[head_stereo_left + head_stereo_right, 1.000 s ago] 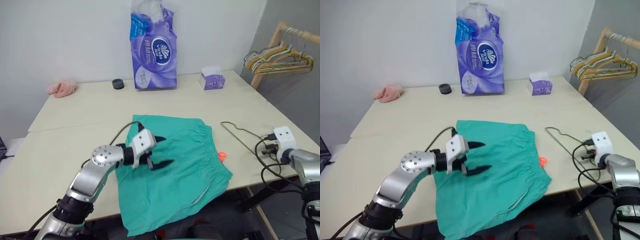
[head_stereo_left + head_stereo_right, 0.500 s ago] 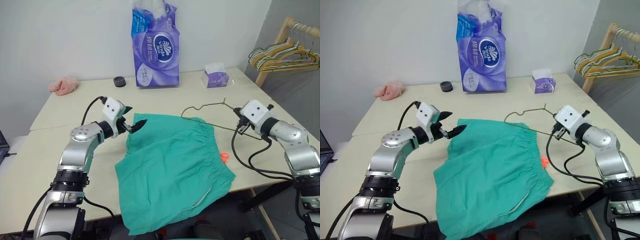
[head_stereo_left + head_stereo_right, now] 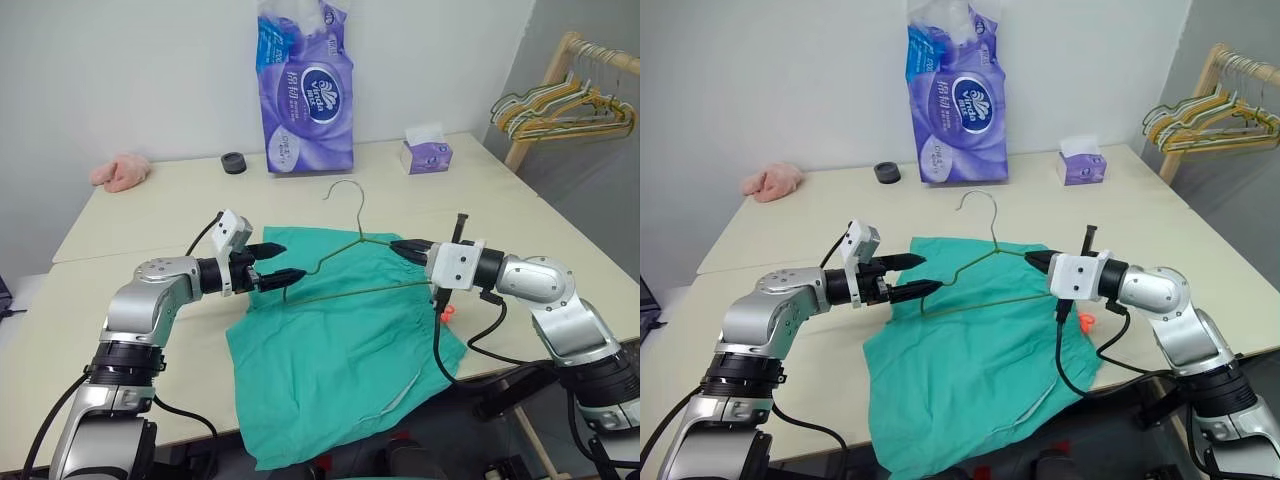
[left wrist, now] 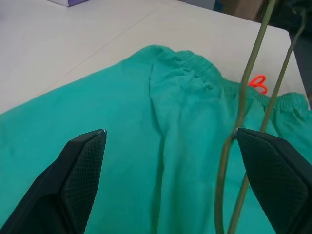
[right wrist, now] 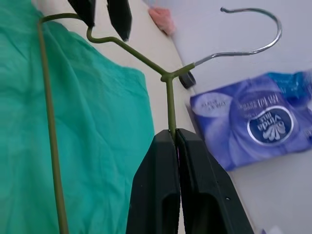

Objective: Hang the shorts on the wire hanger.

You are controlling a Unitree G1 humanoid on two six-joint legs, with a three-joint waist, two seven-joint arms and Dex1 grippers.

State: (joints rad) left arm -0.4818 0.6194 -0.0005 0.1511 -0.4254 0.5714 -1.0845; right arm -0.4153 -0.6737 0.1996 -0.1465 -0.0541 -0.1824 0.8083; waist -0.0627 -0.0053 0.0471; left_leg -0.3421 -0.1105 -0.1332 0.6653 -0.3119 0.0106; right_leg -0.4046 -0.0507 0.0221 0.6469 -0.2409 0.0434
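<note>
My right end effector (image 3: 403, 246) is clamped tight on one shoulder of the wire hanger (image 3: 352, 262), holding it upright above the shorts (image 3: 340, 340), hook (image 3: 978, 202) pointing up. My left end effector (image 3: 278, 266) has its fingers spread wide at the hanger's opposite corner; one finger (image 4: 273, 173) sits right against the wire, and the wire runs between the fingertips, not pinched. The teal-green shorts lie flat on the counter (image 3: 150, 220) beneath both arms, one leg draping over the near edge, the orange-red drawstring (image 3: 446, 313) poking out at the waistband. Farther back stand a purple tissue pack (image 3: 308, 90) and a small tissue box (image 3: 427, 152).
</note>
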